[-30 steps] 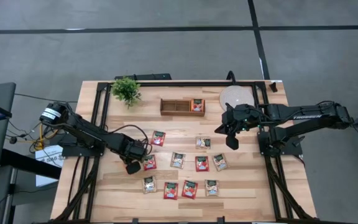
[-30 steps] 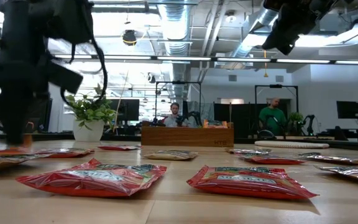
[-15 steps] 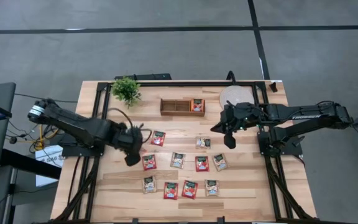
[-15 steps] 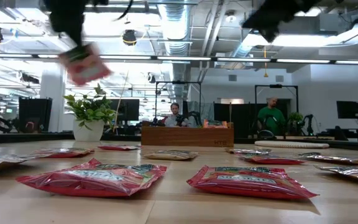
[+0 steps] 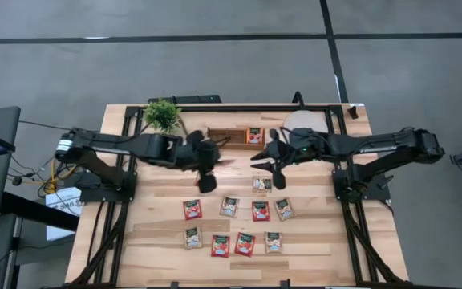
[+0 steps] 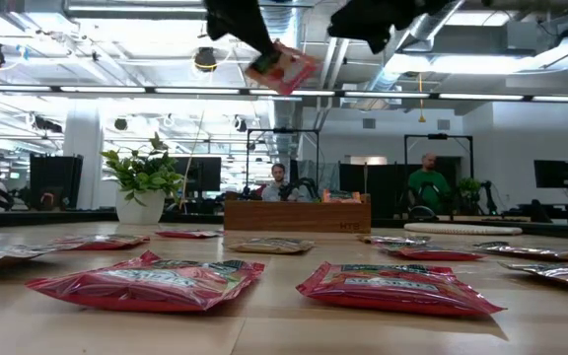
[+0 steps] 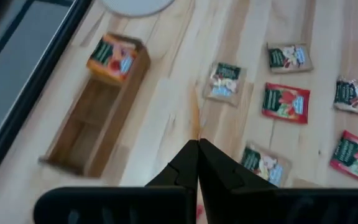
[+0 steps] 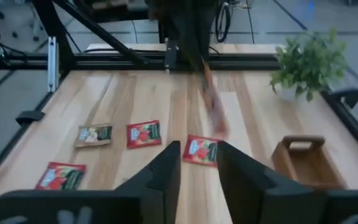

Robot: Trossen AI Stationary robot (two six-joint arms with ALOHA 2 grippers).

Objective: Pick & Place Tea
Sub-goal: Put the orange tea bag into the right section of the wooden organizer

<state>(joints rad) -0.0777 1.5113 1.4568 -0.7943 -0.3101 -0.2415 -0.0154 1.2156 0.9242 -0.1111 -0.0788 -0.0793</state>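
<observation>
Above the middle of the light wooden slatted table [image 5: 159, 241], the left gripper [image 5: 207, 178] is clenched on a small flat red tea sachet with a dark green label [image 6: 282, 67], which hangs high in the air in the low view. A second ago this gripper was down among the sachets at the table's left side; it has since lifted one clear and swung it inward, so the sachet now hangs just short of the dark wooden three-compartment tray [image 5: 235, 137]. One end compartment of that tray already holds an orange sachet [image 5: 254, 135]; the other compartments, nearer the left gripper, look bare.

Facing the left gripper from the other side, the right gripper [image 5: 277, 178] has moved inward too, and its fingers [image 8: 160, 177] have just parted, with nothing between them. It hovers above a pale beige sachet [image 5: 262, 184].

Below and beyond both grippers, nine or so sachets lie scattered flat on the table. A small green potted plant [image 5: 163, 115] stands behind the left gripper's arm, and a round pale disc [image 5: 305, 122] lies behind the right one.

My reading: the carry is under way, and a handover to the right gripper is probably next.
</observation>
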